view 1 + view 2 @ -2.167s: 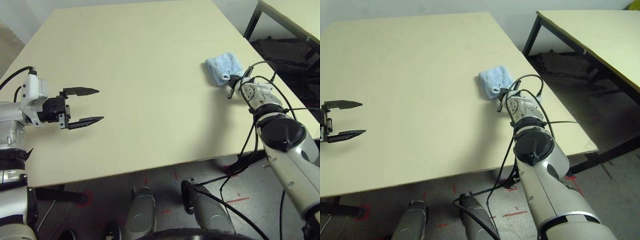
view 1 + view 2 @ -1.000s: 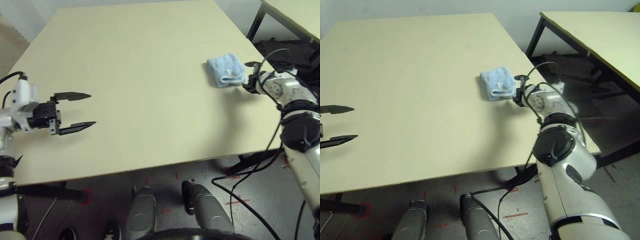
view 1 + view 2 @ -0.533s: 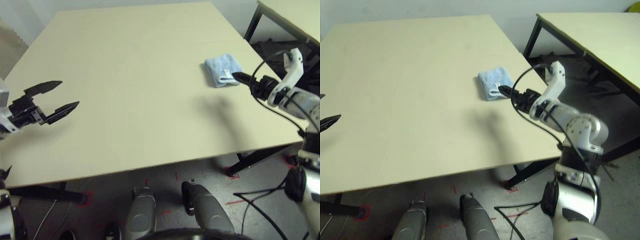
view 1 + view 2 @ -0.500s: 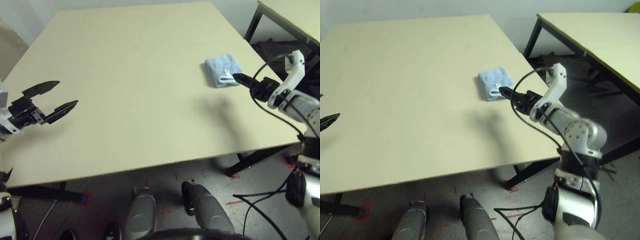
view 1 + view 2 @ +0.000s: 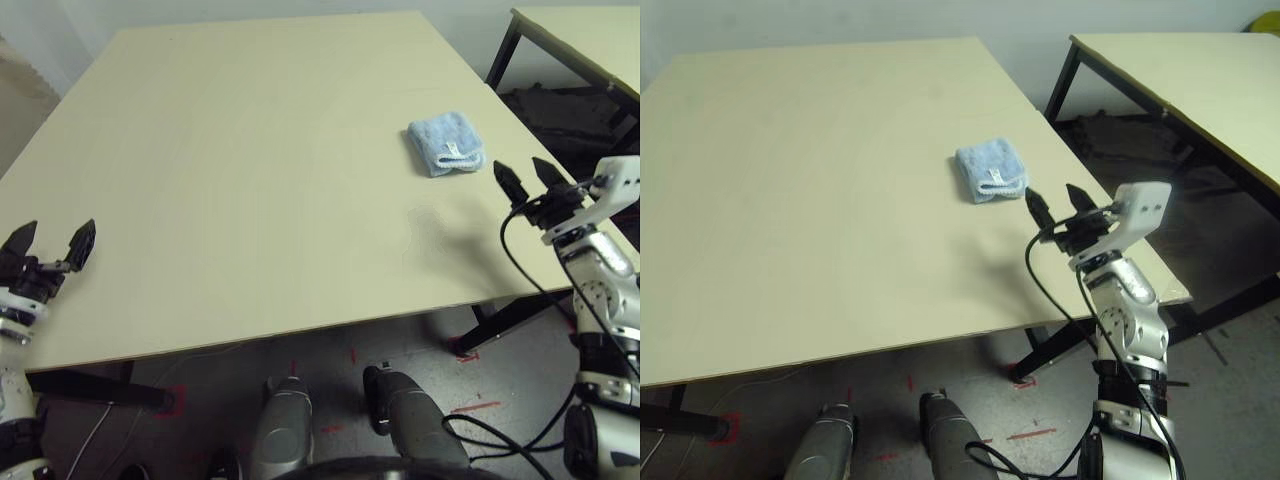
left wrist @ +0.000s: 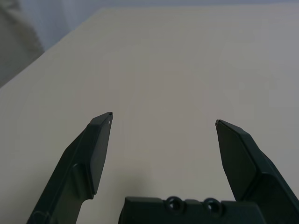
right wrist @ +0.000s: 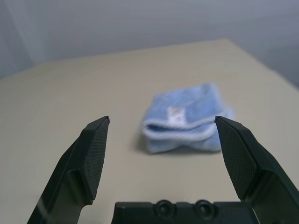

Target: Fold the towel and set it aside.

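The towel [image 5: 444, 143] is a small light blue bundle, folded, lying on the right part of the table [image 5: 250, 170] close to its right edge. A white label shows on its near fold in the right wrist view, towel [image 7: 187, 119]. My right gripper [image 5: 529, 175] is open, a short way in front of the towel at the table's right edge, and touches nothing. My left gripper [image 5: 50, 240] is open at the table's near left edge, far from the towel, with bare tabletop between its fingers [image 6: 96, 149].
A second table [image 5: 1180, 80] with black legs stands to the right across a gap. Black cables [image 5: 520, 260] hang by my right arm. The floor below the near edge has red tape marks.
Both arms have drawn back toward the table's near edge. The right gripper has backed away from the towel; the left has dropped to the left corner. The towel stays put.
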`<state>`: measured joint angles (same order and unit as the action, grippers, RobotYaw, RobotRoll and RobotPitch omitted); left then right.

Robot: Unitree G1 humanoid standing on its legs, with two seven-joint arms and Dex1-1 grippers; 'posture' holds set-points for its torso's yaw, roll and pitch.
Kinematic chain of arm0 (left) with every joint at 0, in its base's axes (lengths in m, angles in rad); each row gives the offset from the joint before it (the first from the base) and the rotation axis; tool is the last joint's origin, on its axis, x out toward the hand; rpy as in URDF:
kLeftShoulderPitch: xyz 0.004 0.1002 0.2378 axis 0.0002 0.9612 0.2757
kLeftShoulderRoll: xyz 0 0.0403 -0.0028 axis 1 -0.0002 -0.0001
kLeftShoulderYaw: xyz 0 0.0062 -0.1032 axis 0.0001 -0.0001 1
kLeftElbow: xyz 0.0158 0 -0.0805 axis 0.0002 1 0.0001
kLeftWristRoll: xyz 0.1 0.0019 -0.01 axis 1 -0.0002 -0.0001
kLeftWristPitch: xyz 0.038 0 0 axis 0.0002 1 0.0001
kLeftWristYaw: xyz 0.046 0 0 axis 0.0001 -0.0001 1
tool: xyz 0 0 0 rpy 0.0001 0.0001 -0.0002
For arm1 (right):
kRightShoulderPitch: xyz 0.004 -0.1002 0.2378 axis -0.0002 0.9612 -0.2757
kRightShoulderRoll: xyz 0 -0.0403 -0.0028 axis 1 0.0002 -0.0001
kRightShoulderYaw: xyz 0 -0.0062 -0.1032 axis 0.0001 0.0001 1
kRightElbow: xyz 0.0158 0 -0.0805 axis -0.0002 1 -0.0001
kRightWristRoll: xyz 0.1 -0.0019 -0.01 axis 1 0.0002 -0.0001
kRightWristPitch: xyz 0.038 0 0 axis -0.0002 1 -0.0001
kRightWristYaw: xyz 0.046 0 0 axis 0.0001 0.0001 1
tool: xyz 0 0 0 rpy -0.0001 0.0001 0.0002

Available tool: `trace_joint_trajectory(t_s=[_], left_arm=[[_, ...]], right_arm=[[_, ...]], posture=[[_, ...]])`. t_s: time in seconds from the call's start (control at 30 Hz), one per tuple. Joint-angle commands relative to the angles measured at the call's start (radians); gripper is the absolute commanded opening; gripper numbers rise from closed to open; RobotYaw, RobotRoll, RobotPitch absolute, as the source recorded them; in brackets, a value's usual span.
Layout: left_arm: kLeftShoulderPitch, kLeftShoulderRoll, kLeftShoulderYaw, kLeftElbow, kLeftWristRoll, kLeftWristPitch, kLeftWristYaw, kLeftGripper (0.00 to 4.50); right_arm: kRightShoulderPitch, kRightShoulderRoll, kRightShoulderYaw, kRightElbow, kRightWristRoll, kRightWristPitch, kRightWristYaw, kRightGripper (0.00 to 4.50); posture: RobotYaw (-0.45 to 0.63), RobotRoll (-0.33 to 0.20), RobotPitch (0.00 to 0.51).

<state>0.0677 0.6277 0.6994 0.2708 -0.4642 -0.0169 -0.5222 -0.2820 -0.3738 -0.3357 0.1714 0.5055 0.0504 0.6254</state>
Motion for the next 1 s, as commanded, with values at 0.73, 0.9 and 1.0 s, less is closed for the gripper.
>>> trace_joint_trajectory(t_s=[0.73, 0.9, 1.0], left_arm=[[0.020, -0.121, -0.109, -0.080, 0.082, -0.124, 0.062, 4.50], [0.018, -0.138, -0.132, -0.101, 0.093, -0.129, 0.077, 4.50], [0.011, -0.140, -0.141, -0.102, 0.095, -0.128, 0.085, 4.50]], right_arm=[[0.121, 0.087, 0.058, 0.116, -0.095, -0.200, 0.034, 4.46], [0.113, 0.094, 0.054, 0.125, -0.089, -0.199, 0.026, 4.46], [0.106, 0.097, 0.051, 0.134, -0.085, -0.198, 0.022, 4.46]], posture=[[0.12, 0.000, 0.138], [0.12, 0.000, 0.139], [0.12, 0.000, 0.139]])
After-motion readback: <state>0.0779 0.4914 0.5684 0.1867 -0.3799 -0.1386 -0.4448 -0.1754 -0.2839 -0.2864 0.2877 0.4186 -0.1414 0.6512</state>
